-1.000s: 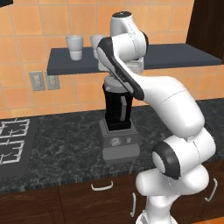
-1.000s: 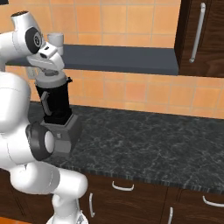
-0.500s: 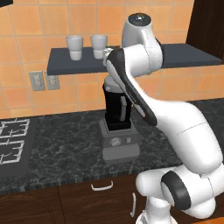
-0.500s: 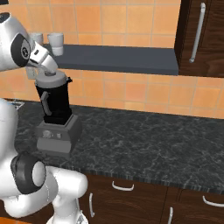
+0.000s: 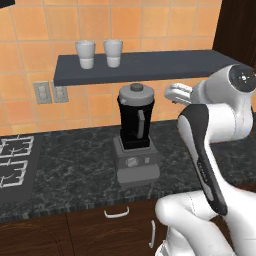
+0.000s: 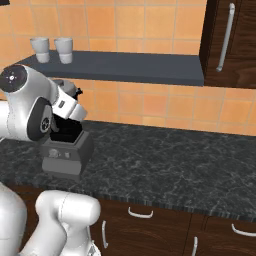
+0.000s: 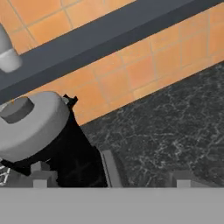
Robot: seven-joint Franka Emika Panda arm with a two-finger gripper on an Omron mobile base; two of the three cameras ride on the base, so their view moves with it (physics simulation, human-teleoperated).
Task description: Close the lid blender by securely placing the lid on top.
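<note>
The lid point(image 5: 136, 93) sits on the rim of the blender point(image 5: 135, 135), which stands on the dark worktop point(image 5: 70, 170) against the orange tiled wall, below a grey shelf point(image 5: 150, 65) carrying two white cups point(image 5: 85, 53). The pincer point(image 5: 176, 93) hangs just right of the jar top, apart from the lid; whether it is released or clenched cannot be told.

Glossy white rounded arm point(image 5: 220, 125) segments, dark joint bands, grey circular end caps.
</note>
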